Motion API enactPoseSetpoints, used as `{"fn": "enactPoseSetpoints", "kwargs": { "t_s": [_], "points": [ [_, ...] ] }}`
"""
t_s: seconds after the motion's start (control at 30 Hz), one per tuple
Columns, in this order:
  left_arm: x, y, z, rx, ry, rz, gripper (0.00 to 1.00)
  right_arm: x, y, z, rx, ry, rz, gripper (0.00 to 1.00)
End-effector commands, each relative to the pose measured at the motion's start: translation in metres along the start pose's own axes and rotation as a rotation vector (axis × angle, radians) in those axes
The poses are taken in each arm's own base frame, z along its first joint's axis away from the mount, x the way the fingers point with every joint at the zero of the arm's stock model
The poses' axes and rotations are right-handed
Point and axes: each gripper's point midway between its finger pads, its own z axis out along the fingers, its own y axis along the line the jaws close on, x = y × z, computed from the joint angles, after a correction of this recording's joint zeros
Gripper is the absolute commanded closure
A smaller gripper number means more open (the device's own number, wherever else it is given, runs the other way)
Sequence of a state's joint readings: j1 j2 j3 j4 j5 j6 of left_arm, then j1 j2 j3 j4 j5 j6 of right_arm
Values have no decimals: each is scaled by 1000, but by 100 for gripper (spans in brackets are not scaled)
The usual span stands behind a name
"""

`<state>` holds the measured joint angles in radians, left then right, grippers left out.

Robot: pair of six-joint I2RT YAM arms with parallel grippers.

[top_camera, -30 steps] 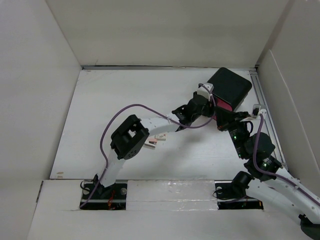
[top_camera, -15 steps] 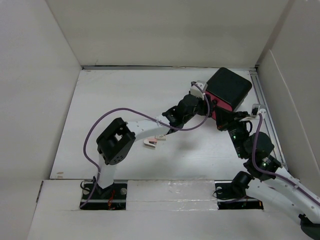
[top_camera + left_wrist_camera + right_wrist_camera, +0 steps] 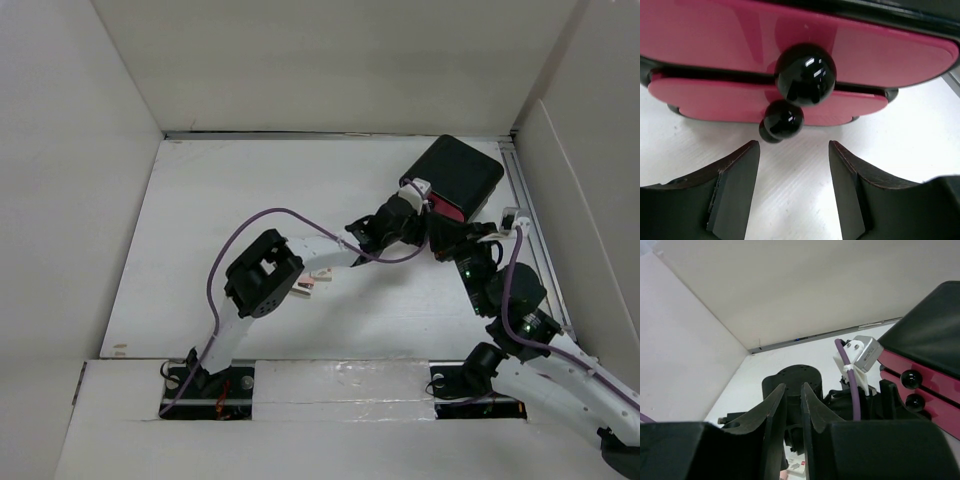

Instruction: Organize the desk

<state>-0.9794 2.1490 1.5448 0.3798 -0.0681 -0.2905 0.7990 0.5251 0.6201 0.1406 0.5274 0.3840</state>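
- inside a booth of plain white panel walls (image 3: 330, 60), the desk (image 3: 250, 190) is lying flat, matte and white, filling the floor of the top view from the arm bases to the far wall.
- a small black box (image 3: 462, 170) is sitting on the desk in its far right corner, turned at an angle; its glossy pink drawers (image 3: 715, 35) are carrying round, shiny black knobs (image 3: 805, 74).
- the left gripper (image 3: 794, 150) is hovering just in front of those knobs, low over the desk, its dark blunt fingers spread apart with nothing between them.
- the right gripper (image 3: 793, 387) is facing the left arm's wrist and the box, its fingers standing only a narrow slit apart and pinching nothing.
- a purple cable (image 3: 270, 215) is looping along the left arm.
- a small pale object (image 3: 305, 287) is lying on the desk half under that arm, too small to identify.
- the box's lowest drawer is getting cut off behind the knobs in the left wrist view.
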Motion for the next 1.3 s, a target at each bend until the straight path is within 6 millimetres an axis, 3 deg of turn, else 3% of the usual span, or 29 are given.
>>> {"fn": "enactPoseSetpoints", "kwargs": {
  "t_s": [0.0, 0.3, 0.47, 0.63, 0.77, 0.8, 0.83, 0.9, 0.93, 1.0, 1.03, 1.2, 1.27],
  "points": [
    [-32, -5, 7, 6, -61, 27, 47, -16, 7, 3, -15, -47, 19, 76],
    [-36, 2, 25, -41, -67, 59, 47, -15, 7, 4, -14, -44, 14, 73],
    [-41, 1, 30, -49, -80, 68, 52, -15, 7, 4, -16, -42, 14, 73],
    [-39, 4, 29, -56, -76, 70, 78, -13, 7, 4, -17, -39, 12, 73],
    [-36, 6, 19, -57, -80, 62, 90, -12, 6, 5, -7, -39, 8, 72],
    [-44, 4, 12, -53, -96, 56, 93, -12, 6, 5, -8, -38, 10, 72],
    [-36, 7, 8, -56, -83, 57, 94, -12, 6, 5, -8, -38, 7, 73],
    [-43, 5, -1, -48, -101, 46, 96, -12, 4, 6, 1, -39, 7, 72],
    [-36, 7, -4, -52, -85, 44, 96, -12, 5, 6, 1, -39, 5, 73],
    [-41, 4, -13, -32, -100, 34, 97, -9, 6, 7, -4, -33, 3, 72],
    [-32, 6, -17, -33, -83, 35, 98, -9, 5, 8, -2, -32, 4, 72],
    [-36, 4, -37, -14, -90, 28, 100, -8, 6, 8, -4, -28, 1, 72],
    [-28, 6, -42, -12, -72, 30, 100, -9, 5, 8, 1, -33, 2, 73]
  ]
}}
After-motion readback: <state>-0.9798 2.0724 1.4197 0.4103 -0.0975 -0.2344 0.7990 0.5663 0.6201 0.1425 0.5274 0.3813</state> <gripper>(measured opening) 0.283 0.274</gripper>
